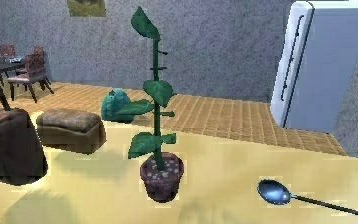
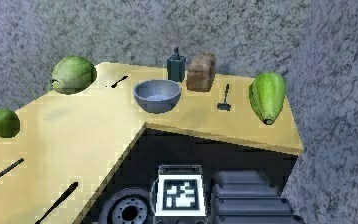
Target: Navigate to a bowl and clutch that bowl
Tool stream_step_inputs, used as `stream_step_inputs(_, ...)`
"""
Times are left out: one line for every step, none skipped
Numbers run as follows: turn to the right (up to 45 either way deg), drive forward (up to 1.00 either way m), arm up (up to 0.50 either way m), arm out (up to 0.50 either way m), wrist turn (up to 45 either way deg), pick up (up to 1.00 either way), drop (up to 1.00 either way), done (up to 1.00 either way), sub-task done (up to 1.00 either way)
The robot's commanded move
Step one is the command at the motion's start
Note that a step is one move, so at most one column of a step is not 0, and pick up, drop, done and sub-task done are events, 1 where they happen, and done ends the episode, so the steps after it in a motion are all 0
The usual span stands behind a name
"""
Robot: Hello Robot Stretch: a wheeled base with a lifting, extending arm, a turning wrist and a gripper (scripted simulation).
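The yellow counter [image 2: 77, 130] bends along a grey wall. Low by the white tag [image 2: 182, 195], the fingers [image 2: 129, 208] are a dark lump, so I cannot tell if they hold anything. The grey bowl [image 2: 157, 95] sits farther out on the counter; the drive looks done, and next the arm must reach it.

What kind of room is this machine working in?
Probably a kitchen: there is a tall white fridge, and a yellow counter carrying a grey bowl, a loaf of bread and a spoon.
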Motion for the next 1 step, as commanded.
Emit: stream_step_inputs(0.0,0.0,0.0,0.46,0.0,0.0,0.0,0.0,0.0)
